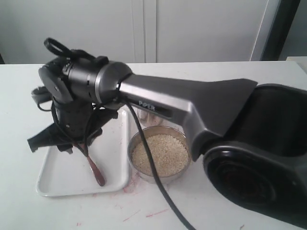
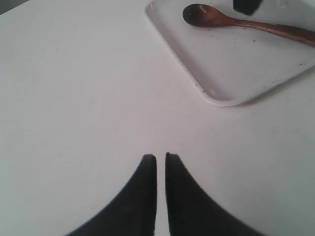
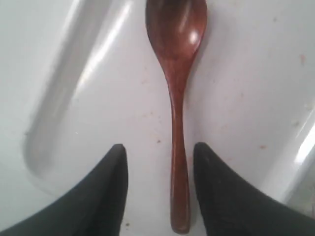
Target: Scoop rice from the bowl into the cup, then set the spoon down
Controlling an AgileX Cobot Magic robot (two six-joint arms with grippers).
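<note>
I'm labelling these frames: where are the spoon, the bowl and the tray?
spoon (image 3: pixel 177 123), right wrist view, middle of the handle.
bowl (image 1: pixel 130 153), exterior view, left rim.
tray (image 2: pixel 236 64), left wrist view, bare floor.

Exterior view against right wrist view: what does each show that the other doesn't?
Only the exterior view shows the bowl of rice beside the tray. Only the right wrist view shows the right gripper open, astride the spoon handle without touching it. Both show the spoon lying flat in the white tray.
</note>
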